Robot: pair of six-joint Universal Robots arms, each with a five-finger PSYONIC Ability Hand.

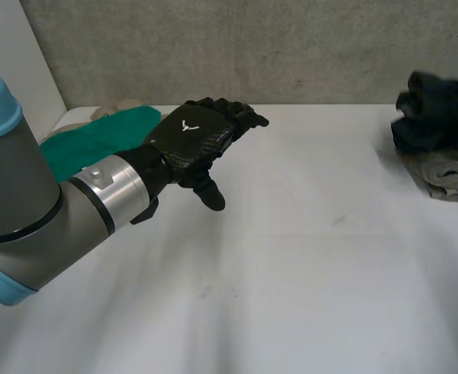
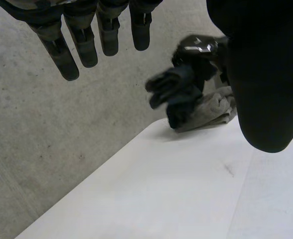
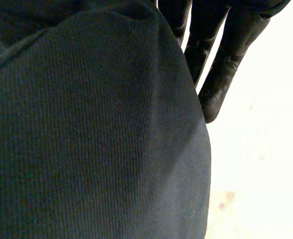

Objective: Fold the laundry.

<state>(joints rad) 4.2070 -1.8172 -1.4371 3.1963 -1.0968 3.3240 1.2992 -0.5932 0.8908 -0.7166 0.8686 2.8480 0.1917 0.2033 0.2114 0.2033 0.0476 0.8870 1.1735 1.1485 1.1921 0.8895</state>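
Note:
My left hand (image 1: 194,140) hovers open over the back left of the white table (image 1: 307,257), fingers straight; in its wrist view the fingers (image 2: 86,45) and thumb (image 2: 266,74) hold nothing. At the table's right edge my right hand (image 1: 435,97) is shut on a dark navy cloth (image 1: 420,136), raised just above a crumpled grey cloth (image 1: 451,175). The left wrist view shows that right hand (image 2: 186,74) with the dark cloth (image 2: 179,112) hanging over the grey cloth (image 2: 211,109). In the right wrist view the dark cloth (image 3: 86,139) lies against the palm and the fingers (image 3: 221,64) reach past it.
A green cloth (image 1: 96,136) lies at the table's back left corner, behind my left forearm, with a pale cloth (image 1: 112,109) beyond it. A grey concrete wall (image 1: 252,47) runs along the table's far edge.

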